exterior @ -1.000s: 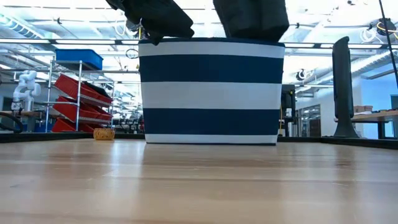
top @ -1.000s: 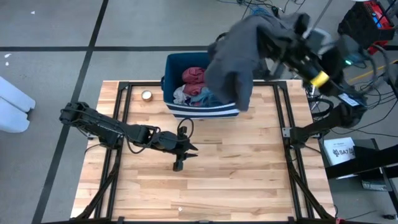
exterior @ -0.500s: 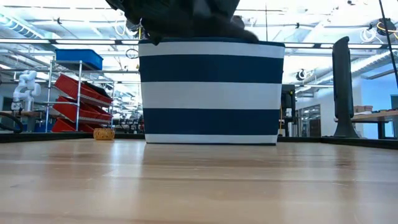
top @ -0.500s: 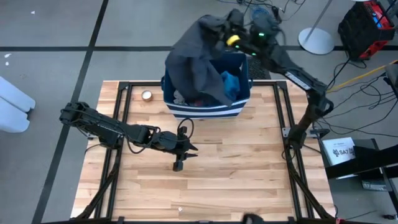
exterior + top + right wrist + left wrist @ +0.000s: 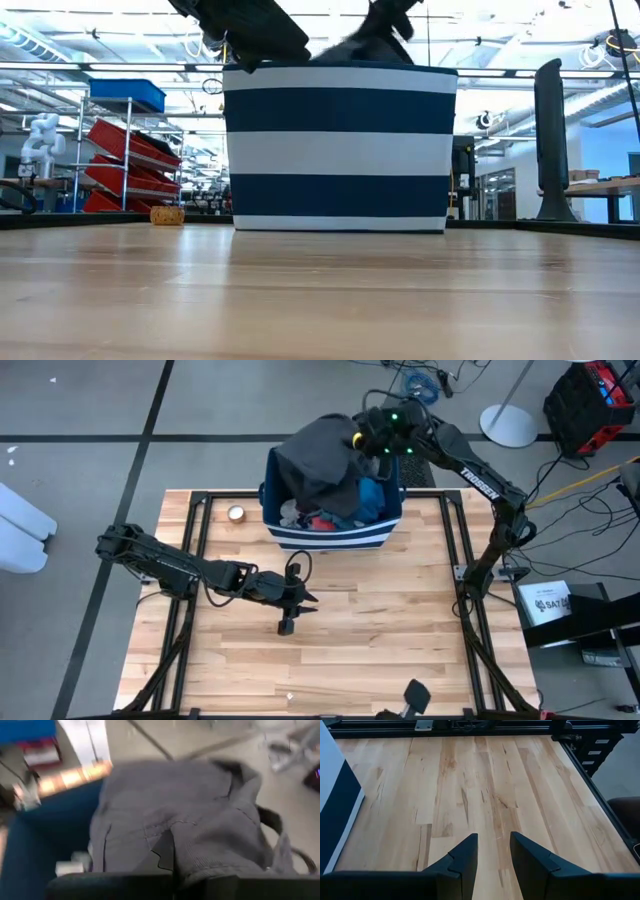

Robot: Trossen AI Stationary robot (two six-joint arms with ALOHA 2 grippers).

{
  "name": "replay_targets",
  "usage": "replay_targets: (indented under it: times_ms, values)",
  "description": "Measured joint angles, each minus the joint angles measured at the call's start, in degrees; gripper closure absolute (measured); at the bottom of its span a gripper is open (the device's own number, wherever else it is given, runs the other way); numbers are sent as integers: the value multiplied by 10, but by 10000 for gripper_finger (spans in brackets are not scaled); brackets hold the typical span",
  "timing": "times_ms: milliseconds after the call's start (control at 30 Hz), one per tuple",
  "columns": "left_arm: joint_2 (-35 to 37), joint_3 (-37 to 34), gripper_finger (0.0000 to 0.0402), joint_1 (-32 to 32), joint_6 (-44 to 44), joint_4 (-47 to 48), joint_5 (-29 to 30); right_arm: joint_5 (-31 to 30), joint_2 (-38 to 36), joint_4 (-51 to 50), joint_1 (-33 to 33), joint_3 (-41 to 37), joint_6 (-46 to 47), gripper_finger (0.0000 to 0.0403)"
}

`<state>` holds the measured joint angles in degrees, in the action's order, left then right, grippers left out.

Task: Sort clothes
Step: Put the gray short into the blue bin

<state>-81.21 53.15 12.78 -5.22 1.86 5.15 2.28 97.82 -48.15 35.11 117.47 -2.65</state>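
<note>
The dark grey garment (image 5: 318, 460) lies bunched over the far left part of the dark blue, white-striped bin (image 5: 330, 538), on the clothes inside. My right gripper (image 5: 366, 442) is over the bin's far side, shut on this garment (image 5: 200, 820). In the bin lie a maroon piece (image 5: 322, 520), a bright blue piece (image 5: 372, 495) and a pale piece (image 5: 290, 514). My left gripper (image 5: 298, 600) is low over the table's middle, open and empty (image 5: 493, 855). In the low view the garment (image 5: 365, 48) shows above the bin's rim (image 5: 340, 68). My right gripper holds a bunched part of the dark grey garment (image 5: 210, 865) between its shut fingers. The cloth lies over the fingers and hides where they meet it. The garment spreads from the gripper toward the table's left, slack, resting on the bin's rim and contents.
A small round roll (image 5: 236, 513) lies left of the bin (image 5: 335, 815). The table's black frame rails (image 5: 462, 570) run along its sides. The near half of the table is bare wood (image 5: 380, 650).
My right gripper has swung from high beyond the table's far right corner toward the left and down to the bin's far side. The dark grey garment, which hung below it in the air, has come down and settled bunched on the bin's far left part.
</note>
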Motion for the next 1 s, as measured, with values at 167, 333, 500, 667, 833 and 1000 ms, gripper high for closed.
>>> replay_targets:
  times_ms: [167, 333, 500, 667, 833, 1000]
  values:
    - [0, 0, 279, 0, 0, -5, 0, -6, 29, -80, 1, 0, -20, 402]
    - [0, 0, 279, 0, -3, -9, 0, 25, 80, -140, -19, 0, -43, 402]
    - [0, 0, 279, 0, -4, -9, -1, 67, 125, -268, -57, -1, -80, 402]
    - [0, 0, 279, 2, -4, -9, -2, 66, 130, -409, -85, -1, -85, 402]
    - [0, 0, 279, 2, -5, -10, -3, 68, 117, -415, -98, -1, -61, 401]
    - [0, 0, 279, 4, -5, -9, -5, 67, 104, -399, -97, -1, -69, 366]
